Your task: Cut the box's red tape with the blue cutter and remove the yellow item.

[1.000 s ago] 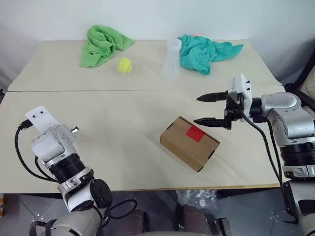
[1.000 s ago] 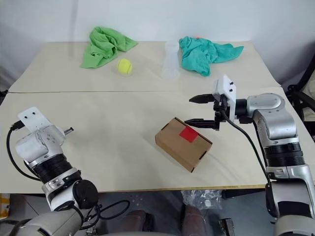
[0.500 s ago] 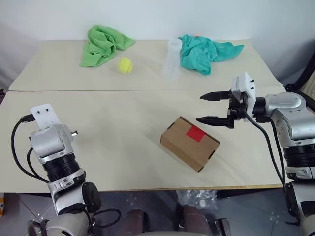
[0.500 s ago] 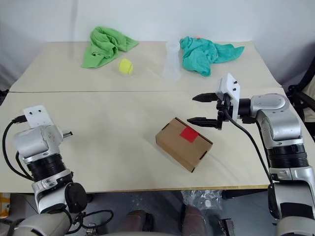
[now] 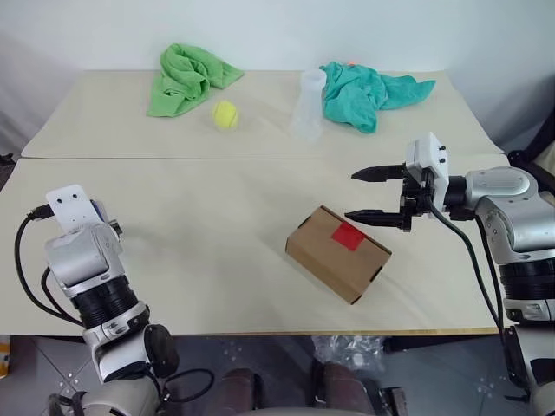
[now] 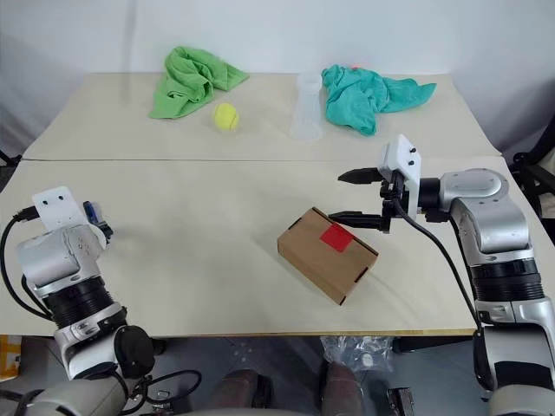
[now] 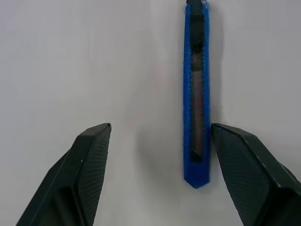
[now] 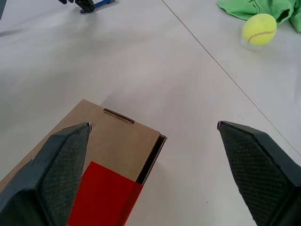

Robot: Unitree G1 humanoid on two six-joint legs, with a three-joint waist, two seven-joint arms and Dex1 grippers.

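the slim dark-blue cutter (image 7: 196, 94) lies flat on the pale table (image 5: 217, 234), between the spread left gripper (image 7: 160, 136) fingers. the right gripper (image 5: 371, 196), jaws wide, hovers empty over the closed brown cardboard box (image 5: 336, 252), red tape (image 5: 346, 235) on top.

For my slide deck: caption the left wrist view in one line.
Open left gripper over the table, the blue cutter lying between its fingers, close beside one of them.

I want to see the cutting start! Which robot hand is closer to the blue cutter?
The left gripper: the blue cutter lies on the table between its open jaws. The right gripper hovers far off, over the box.
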